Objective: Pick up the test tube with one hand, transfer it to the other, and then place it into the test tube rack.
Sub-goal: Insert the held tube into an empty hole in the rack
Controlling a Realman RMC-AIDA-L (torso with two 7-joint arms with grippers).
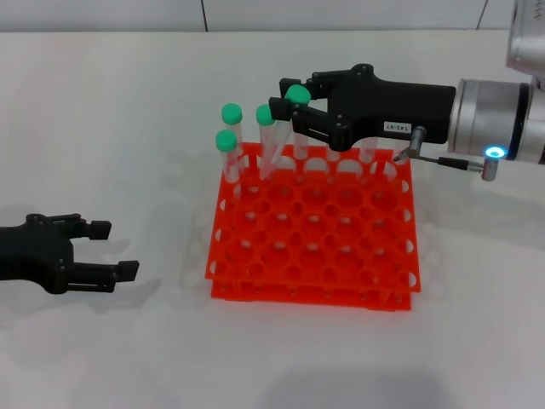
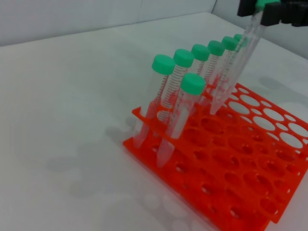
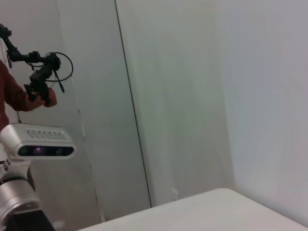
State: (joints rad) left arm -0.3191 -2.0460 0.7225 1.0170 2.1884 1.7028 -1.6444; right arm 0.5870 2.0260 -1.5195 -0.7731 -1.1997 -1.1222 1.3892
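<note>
The test tube (image 1: 298, 94), clear with a green cap, hangs tilted over the back left part of the orange test tube rack (image 1: 315, 256). My right gripper (image 1: 288, 98), the one with the white label, is shut on it just below the cap. In the left wrist view the tube (image 2: 237, 67) slants down from the right gripper (image 2: 265, 10), and its tip reaches the top tier of the rack (image 2: 240, 163) near a back-row hole. My left gripper (image 1: 109, 250) is open and empty, low over the table left of the rack.
Three other green-capped tubes (image 1: 226, 141) stand in the rack's back left corner in the head view; the left wrist view shows several tubes (image 2: 163, 65) there. The right wrist view shows only a wall, a table edge, the robot's left wrist camera (image 3: 37, 139) and part of a person in red.
</note>
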